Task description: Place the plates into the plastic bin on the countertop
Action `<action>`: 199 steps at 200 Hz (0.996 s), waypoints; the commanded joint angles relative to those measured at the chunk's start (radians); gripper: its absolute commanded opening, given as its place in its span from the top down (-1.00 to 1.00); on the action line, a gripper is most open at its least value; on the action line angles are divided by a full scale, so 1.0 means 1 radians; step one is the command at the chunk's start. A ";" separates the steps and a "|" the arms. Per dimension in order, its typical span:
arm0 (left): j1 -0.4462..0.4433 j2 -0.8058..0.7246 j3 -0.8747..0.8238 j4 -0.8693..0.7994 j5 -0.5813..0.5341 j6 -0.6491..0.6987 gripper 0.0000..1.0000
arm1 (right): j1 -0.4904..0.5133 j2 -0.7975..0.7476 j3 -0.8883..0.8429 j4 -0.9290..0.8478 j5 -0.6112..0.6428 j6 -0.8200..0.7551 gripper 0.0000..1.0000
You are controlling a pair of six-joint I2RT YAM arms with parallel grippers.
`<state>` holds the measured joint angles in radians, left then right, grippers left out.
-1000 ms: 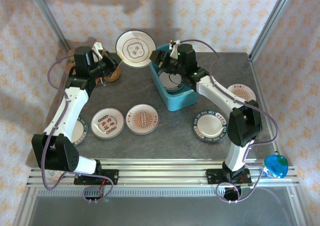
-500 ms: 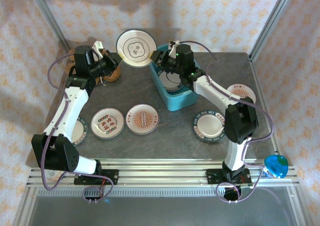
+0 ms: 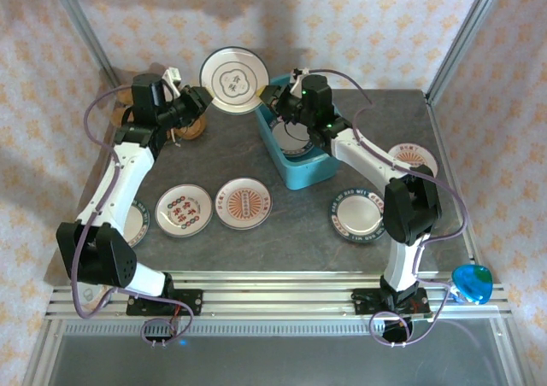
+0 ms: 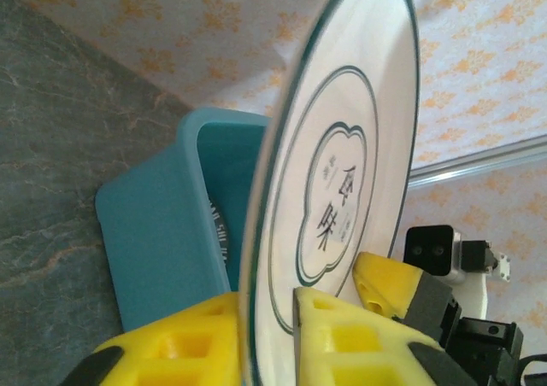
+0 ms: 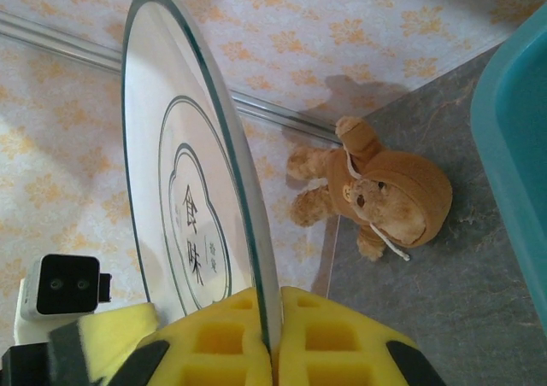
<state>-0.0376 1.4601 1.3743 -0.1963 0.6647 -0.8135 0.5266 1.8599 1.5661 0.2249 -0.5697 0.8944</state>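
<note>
Plate on edge, shared between two hands beside the bin.

I keep the plate (image 3: 232, 80) upright in the upper middle of the overhead view, just left of the plastic bin (image 3: 303, 177), so that, I judge, it can slip down into that narrow tub. My right hand (image 5: 273, 318) is clenched on its rim, pads pressed to both faces. My left hand (image 4: 267, 326) straddles the opposite rim. Whether it grips or merely flanks, I cannot tell. Other plates (image 3: 243, 203) lie flat on the table (image 3: 291, 228).

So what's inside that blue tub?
A plate lies flat in the plastic bin, dark lettering round its rim. The right arm overhangs part of it; whether more lie underneath is hidden.
</note>
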 commanded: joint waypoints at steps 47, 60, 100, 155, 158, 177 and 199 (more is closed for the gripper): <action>-0.013 0.064 0.130 0.115 -0.027 0.033 -0.16 | -0.057 -0.122 -0.102 0.014 0.155 0.015 1.00; -0.013 0.089 0.141 0.137 -0.040 0.041 -0.18 | -0.073 -0.147 -0.125 -0.004 0.199 0.016 1.00; -0.010 0.174 0.136 0.229 -0.058 0.030 -0.22 | -0.093 -0.212 -0.164 -0.140 0.354 0.006 1.00; 0.015 0.238 0.157 0.175 -0.084 -0.009 -0.23 | -0.094 -0.196 -0.129 -0.383 0.477 0.078 1.00; 0.016 0.241 0.162 0.167 -0.082 -0.002 -0.24 | -0.094 -0.190 -0.120 -0.396 0.475 0.078 1.00; 0.021 0.255 0.184 0.106 -0.092 0.051 -0.24 | -0.091 -0.148 -0.077 -0.476 0.476 0.071 1.00; 0.028 0.268 0.166 0.120 -0.086 0.026 -0.24 | -0.091 -0.139 -0.090 -0.513 0.521 0.120 1.00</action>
<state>-0.0193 1.7084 1.5177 -0.0631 0.5903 -0.8017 0.4313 1.7100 1.4391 -0.2214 -0.1265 0.9592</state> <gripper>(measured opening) 0.617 0.057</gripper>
